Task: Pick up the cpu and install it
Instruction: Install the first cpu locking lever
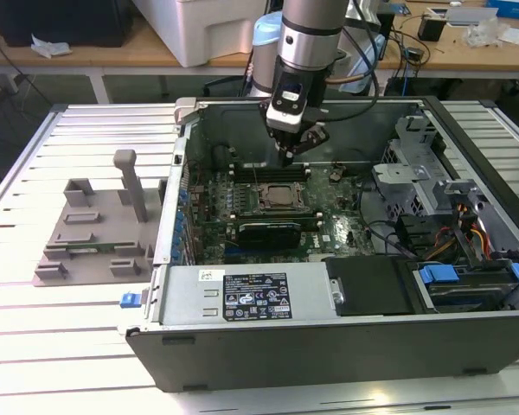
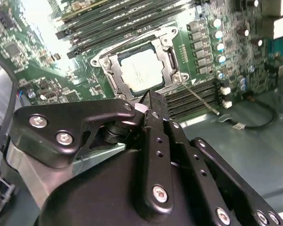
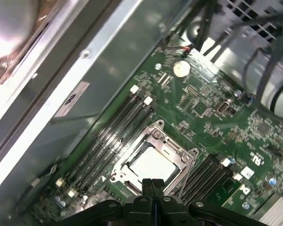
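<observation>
We see the hand hanging inside the open computer case, just above the socket, its black fingers pressed together at the tips and holding nothing. In both wrist views the cpu lies flat in the socket, its silver top showing inside the metal frame, directly beneath the fingertips. We find the memory slots running along both flanks of the socket on the green motherboard, and a long black expansion card just in front of the socket in the exterior view. The power supply sits beyond that card, toward the camera. The case lies on its side on a tabletop of pale ribbed metal slats. Well apart from the socket, outside the case on the exterior view's left, stands a grey plastic fixture. Behind the case we see wooden workbenches with cables and boxes.
</observation>
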Controlling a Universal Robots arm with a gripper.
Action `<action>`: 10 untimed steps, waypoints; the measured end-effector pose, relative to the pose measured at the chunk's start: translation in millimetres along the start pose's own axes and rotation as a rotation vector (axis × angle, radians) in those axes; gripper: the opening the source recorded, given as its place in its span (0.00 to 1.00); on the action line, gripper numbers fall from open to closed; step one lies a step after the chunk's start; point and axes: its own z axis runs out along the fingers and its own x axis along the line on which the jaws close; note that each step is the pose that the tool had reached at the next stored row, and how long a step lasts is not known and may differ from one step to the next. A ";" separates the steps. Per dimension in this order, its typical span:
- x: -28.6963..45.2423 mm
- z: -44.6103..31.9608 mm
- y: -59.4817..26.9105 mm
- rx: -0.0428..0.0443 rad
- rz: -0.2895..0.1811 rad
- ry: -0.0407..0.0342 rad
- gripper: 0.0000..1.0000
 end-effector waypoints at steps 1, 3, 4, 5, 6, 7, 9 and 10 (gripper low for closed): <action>0.0 0.0 0.0 0.0008 -0.017 -0.0005 0.11; 0.0 0.0 0.0 0.0027 -0.063 -0.0015 0.11; 0.0 0.0 -0.1 0.0031 -0.093 -0.0013 0.11; 0.0 0.0 0.0 -0.0002 -0.120 0.0028 0.11; 0.0 0.0 0.0 -0.0106 -0.141 0.0137 0.11; 0.0 0.0 0.1 -0.0221 -0.165 0.0259 0.11; 0.0 0.1 0.0 -0.0199 -0.238 0.0274 0.11; -0.1 0.2 0.0 -0.0182 -0.259 0.0267 0.11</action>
